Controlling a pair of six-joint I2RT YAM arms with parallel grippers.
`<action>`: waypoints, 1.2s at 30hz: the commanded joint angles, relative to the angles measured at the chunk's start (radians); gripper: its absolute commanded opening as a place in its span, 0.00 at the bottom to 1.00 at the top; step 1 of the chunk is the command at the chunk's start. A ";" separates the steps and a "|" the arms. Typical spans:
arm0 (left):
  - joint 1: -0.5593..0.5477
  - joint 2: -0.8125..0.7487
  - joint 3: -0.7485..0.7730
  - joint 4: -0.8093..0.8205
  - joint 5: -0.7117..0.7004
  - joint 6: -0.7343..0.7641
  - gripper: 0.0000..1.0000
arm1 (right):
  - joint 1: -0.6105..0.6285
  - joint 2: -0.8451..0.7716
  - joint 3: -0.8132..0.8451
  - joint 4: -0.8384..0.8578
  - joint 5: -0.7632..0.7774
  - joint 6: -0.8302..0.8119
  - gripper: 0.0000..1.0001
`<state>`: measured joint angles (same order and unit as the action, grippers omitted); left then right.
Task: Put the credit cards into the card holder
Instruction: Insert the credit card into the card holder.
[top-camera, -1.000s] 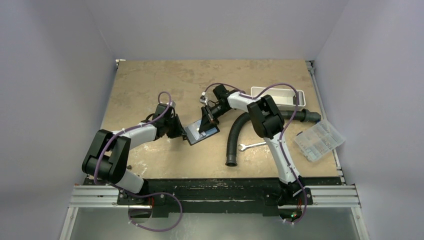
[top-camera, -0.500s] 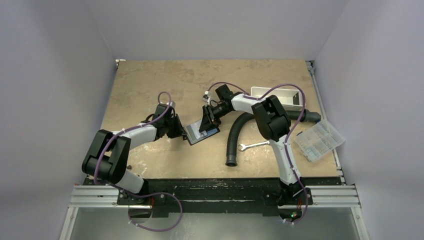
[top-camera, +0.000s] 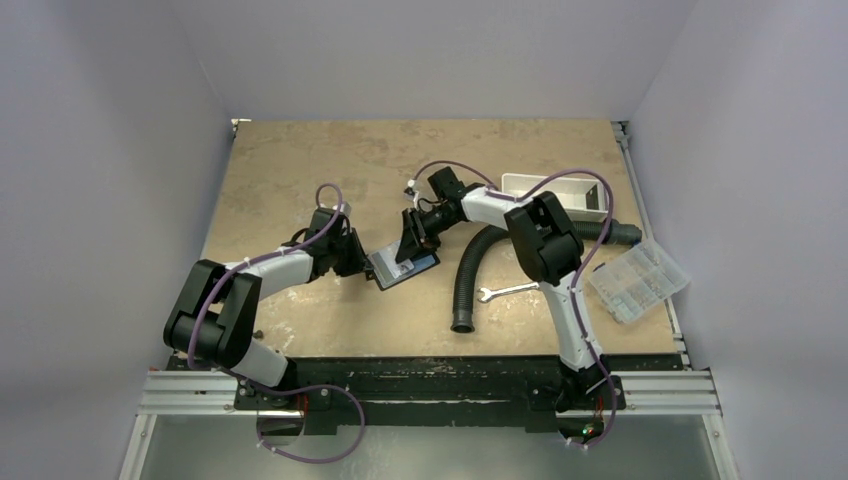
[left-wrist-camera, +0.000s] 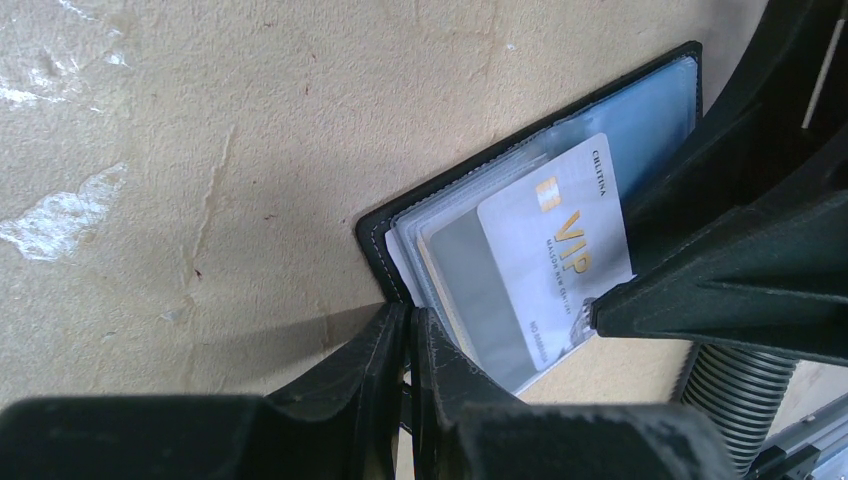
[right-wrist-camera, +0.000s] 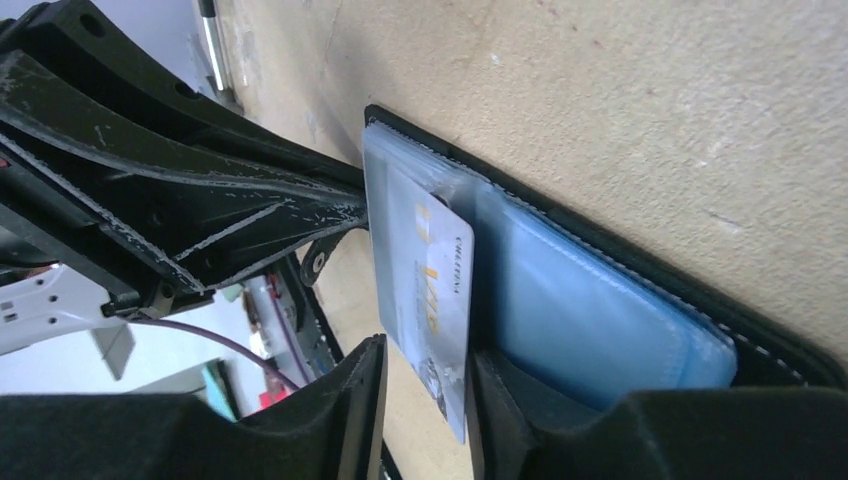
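Note:
The black card holder (top-camera: 404, 268) lies open on the table, its clear blue-tinted sleeves (left-wrist-camera: 650, 120) facing up. A white credit card (left-wrist-camera: 555, 250) with gold VIP lettering sits partly inside a sleeve, its lower end sticking out; a greyish card (left-wrist-camera: 480, 285) lies beside it under the plastic. My left gripper (left-wrist-camera: 408, 315) is shut on the holder's near corner edge. My right gripper (right-wrist-camera: 425, 350) is open astride the white card's (right-wrist-camera: 430, 290) free end: the card rests against one finger and the other stands apart. In the top view the left gripper (top-camera: 366, 262) and right gripper (top-camera: 408, 250) meet at the holder.
A black corrugated hose (top-camera: 470, 275) curves just right of the holder. A silver wrench (top-camera: 503, 292) lies beside it. A white tray (top-camera: 560, 192) stands at the back right, and a clear compartment box (top-camera: 638, 280) sits at the table's right edge.
My right gripper's jaws have parted from the white card, which stays in the sleeve. The right arm's elbow shifted slightly right. The left arm has not moved.

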<state>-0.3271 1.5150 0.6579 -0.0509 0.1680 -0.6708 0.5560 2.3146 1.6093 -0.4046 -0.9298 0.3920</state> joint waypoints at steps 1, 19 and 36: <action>0.000 0.006 -0.023 0.007 -0.012 0.002 0.11 | -0.011 -0.078 -0.008 -0.015 0.189 -0.057 0.45; 0.000 0.006 -0.021 0.008 -0.007 0.003 0.11 | -0.009 -0.063 -0.022 0.020 0.171 -0.029 0.25; -0.001 0.005 -0.038 0.028 0.006 -0.011 0.11 | 0.067 -0.084 -0.119 0.226 0.083 0.146 0.03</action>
<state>-0.3271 1.5131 0.6495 -0.0357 0.1719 -0.6716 0.5938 2.2528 1.5272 -0.2581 -0.8040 0.4767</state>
